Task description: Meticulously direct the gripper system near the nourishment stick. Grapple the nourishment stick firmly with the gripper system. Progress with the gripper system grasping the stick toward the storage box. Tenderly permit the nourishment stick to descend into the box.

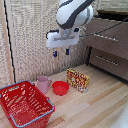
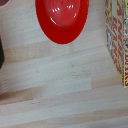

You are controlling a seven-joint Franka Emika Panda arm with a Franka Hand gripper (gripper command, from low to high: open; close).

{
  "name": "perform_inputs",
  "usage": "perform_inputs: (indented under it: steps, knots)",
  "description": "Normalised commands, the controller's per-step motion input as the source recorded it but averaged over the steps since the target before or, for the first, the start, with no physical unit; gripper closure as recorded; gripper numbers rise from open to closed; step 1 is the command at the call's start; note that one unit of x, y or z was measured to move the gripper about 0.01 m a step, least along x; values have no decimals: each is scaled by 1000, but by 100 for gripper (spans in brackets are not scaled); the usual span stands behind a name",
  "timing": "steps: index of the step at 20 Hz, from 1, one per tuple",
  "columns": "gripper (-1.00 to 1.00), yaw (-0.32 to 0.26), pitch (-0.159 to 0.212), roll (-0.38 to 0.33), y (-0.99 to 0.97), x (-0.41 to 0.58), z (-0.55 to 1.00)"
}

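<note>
— Pale wooden tabletop [image 1: 100, 102], exterior view?
— I saw my gripper system [image 1: 61, 51] high above the red bowl [image 1: 60, 87], fingers parted, empty. The nourishment stick [image 1: 78, 79] stood just beside that bowl; the storage box [image 1: 25, 105] lay in front of the pink mug [image 1: 43, 83].
— Wrist view?
— Bowl [image 2: 62, 19], with the packet [image 2: 118, 40] near it.

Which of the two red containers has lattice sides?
The big red basket with the grey-blue rim, at the exterior view's lower left. The small red bowl, between the pink mug and the snack packet, is solid-walled.
</note>
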Motion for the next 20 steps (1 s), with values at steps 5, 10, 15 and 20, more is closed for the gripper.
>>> perform_inputs:
  steps: [5, 10, 15, 20]
  knots:
    - [-100, 0, -9, 56, -718, -118, -269]
    - [-100, 0, 0, 44, -717, -142, -293]
    - [-100, 8, 0, 7, -481, -126, -302]
    - [-100, 6, -9, -5, -165, -72, -339]
